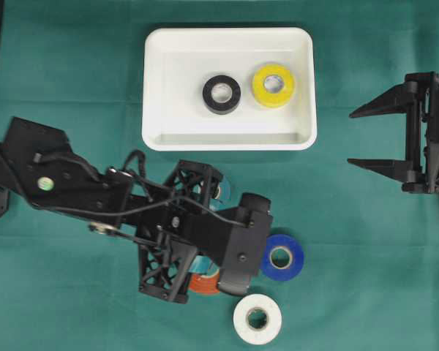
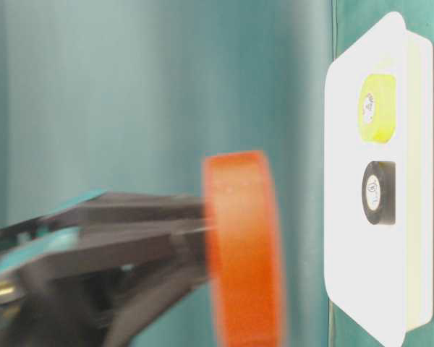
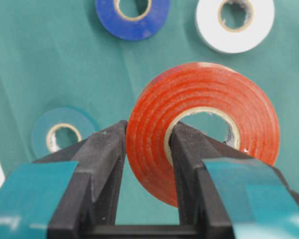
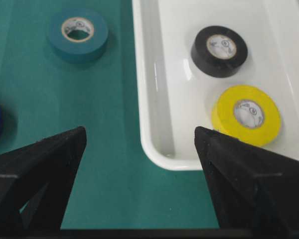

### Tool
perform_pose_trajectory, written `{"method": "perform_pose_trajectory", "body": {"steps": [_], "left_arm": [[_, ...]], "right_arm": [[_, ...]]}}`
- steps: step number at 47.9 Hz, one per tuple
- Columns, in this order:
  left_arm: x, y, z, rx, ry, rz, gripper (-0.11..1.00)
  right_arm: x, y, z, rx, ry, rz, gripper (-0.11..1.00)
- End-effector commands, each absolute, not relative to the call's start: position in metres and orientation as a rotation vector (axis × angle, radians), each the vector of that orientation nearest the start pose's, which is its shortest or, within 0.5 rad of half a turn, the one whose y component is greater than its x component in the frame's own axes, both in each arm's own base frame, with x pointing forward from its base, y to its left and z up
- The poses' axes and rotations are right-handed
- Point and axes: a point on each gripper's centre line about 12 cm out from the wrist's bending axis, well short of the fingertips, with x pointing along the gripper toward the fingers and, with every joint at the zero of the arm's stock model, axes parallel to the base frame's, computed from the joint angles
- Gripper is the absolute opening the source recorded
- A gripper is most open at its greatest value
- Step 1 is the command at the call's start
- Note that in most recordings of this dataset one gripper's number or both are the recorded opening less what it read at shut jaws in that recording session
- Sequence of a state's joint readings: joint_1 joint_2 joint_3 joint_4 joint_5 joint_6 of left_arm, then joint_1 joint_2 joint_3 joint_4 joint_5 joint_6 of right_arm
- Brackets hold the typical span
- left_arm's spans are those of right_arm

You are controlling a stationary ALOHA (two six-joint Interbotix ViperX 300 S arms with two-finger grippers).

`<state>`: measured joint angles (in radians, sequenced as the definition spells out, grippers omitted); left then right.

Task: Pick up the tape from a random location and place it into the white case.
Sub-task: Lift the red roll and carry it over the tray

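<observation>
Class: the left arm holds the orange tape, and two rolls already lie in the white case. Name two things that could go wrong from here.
1. The left end effector pinches only one wall of the orange tape, one finger through its hole, so the roll may swing or slip in transit.
2. The black tape and yellow tape fill the middle of the white case; a drop there could land on them.

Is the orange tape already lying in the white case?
No: the orange tape is pinched in the left gripper, and the white case holds only a black and a yellow roll.
</observation>
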<state>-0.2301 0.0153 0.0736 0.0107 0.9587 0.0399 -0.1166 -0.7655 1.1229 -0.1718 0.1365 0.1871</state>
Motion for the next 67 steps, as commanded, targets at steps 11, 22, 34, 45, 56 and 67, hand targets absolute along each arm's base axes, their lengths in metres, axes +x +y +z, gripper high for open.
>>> {"method": "perform_pose_trajectory", "body": {"steps": [11,22,34,45,56,67], "left_arm": [[0.396,-0.094,0.347,0.166,0.951,-0.228,0.22],[0.396,-0.094,0.347,0.166,0.951,-0.228,0.22],[0.396,-0.094,0.347,0.166,0.951,-0.228,0.22],[0.396,-0.094,0.347,0.166,0.951,-0.228,0.22],[0.395,-0.094,0.347,0.166,0.953,-0.228,0.22],[0.395,-0.092,0.345,0.164,0.948,-0.224,0.22]], "right_arm": [[0.223,-0.028,0.235,0.039,0.460,-0.140,0.88],[0.223,-0.028,0.235,0.039,0.460,-0.140,0.88],[0.223,-0.029,0.234,0.039,0.461,-0.140,0.88],[0.223,-0.028,0.235,0.038,0.460,-0.139,0.88],[0.223,-0.028,0.235,0.038,0.460,-0.139,0.88],[0.223,-0.028,0.235,0.036,0.460,-0.139,0.88]]}}
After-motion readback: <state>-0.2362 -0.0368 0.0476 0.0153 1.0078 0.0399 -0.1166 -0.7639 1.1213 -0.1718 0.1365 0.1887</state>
